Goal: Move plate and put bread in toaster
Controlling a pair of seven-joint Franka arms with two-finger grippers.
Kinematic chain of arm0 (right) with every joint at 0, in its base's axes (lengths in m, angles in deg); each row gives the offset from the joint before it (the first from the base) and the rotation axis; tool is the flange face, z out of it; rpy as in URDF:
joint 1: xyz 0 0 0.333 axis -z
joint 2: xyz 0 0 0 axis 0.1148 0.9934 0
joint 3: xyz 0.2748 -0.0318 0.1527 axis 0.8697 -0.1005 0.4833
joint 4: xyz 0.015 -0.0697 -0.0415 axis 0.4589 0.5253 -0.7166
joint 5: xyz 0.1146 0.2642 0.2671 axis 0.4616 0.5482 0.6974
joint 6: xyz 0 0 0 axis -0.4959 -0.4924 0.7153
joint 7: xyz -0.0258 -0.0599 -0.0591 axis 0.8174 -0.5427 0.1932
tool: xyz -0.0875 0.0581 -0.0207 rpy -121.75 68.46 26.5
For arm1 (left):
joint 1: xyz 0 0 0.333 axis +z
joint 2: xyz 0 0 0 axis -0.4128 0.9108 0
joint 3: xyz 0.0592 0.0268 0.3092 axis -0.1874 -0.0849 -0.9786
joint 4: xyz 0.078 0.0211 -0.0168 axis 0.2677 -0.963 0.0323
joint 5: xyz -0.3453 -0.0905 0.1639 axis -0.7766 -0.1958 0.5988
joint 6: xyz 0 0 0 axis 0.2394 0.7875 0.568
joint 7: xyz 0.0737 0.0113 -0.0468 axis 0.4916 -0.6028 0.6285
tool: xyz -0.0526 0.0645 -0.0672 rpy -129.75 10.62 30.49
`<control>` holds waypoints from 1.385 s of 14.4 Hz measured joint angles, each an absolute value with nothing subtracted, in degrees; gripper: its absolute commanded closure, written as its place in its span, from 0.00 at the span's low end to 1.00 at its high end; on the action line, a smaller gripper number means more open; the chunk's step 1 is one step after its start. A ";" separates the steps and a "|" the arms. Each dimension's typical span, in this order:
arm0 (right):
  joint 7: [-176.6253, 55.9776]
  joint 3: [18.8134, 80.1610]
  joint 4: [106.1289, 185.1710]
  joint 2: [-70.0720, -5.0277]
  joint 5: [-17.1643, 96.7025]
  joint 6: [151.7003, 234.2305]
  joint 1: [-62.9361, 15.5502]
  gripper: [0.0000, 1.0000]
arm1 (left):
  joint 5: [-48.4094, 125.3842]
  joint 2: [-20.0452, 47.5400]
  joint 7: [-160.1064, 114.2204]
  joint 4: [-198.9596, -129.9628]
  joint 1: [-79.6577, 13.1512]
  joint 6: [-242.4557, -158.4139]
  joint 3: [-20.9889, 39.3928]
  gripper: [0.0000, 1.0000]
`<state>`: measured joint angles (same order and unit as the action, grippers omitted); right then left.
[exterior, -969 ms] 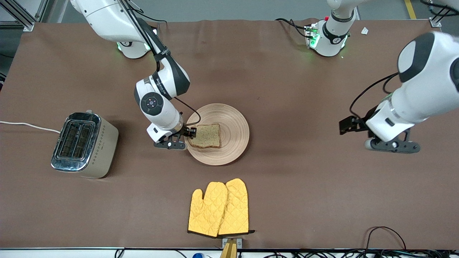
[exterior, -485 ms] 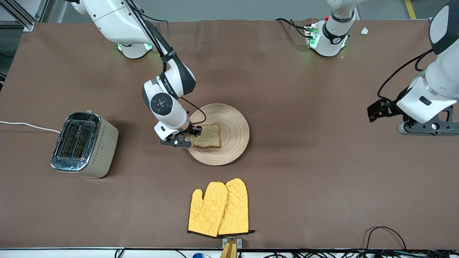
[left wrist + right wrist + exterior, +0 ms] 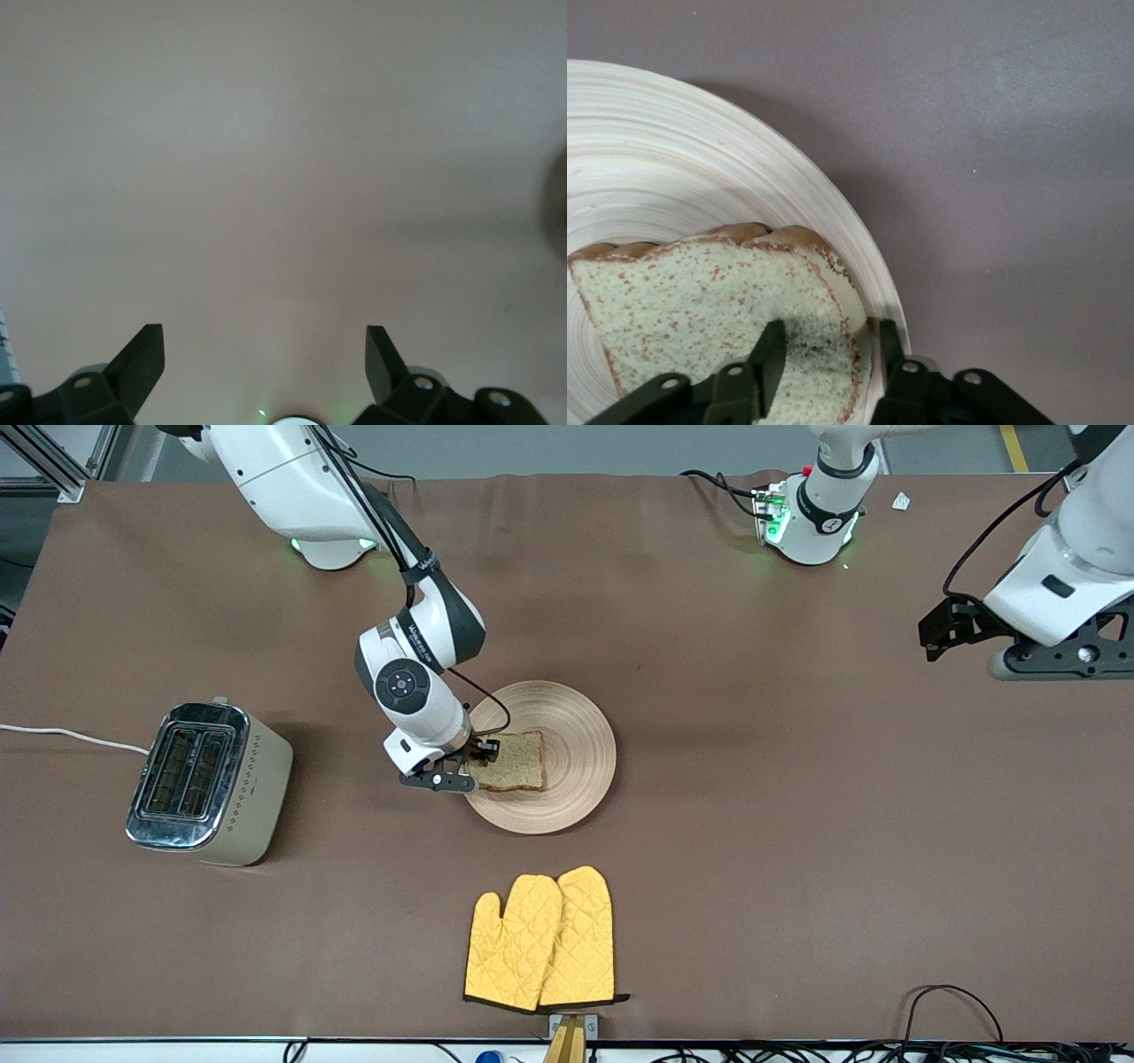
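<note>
The light-wood plate lies mid-table with the brown speckled bread flat on it, on the side toward the toaster. My right gripper is down at the plate's rim. Its fingers are drawn in on the bread's crust edge, one fingertip on the crumb and the other just inside the plate rim. The beige toaster, slots up, stands toward the right arm's end. My left gripper is open and empty, raised over bare table at the left arm's end; its wrist view shows mostly table top.
A pair of yellow oven mitts lies nearer the front camera than the plate. The toaster's white cord runs off the table edge. Cables lie along the table's front edge.
My left arm has pulled back and up toward its base, away from the plate. My right gripper has slid a little onto the bread's edge; plate and bread have stayed put.
</note>
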<state>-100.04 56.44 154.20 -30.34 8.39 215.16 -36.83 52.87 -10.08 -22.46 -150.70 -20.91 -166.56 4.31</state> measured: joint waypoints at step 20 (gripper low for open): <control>-104.26 56.43 140.93 -33.69 0.22 189.71 -37.09 1.00 | 49.53 -10.52 -23.47 -151.99 -23.06 -169.25 -2.85 0.00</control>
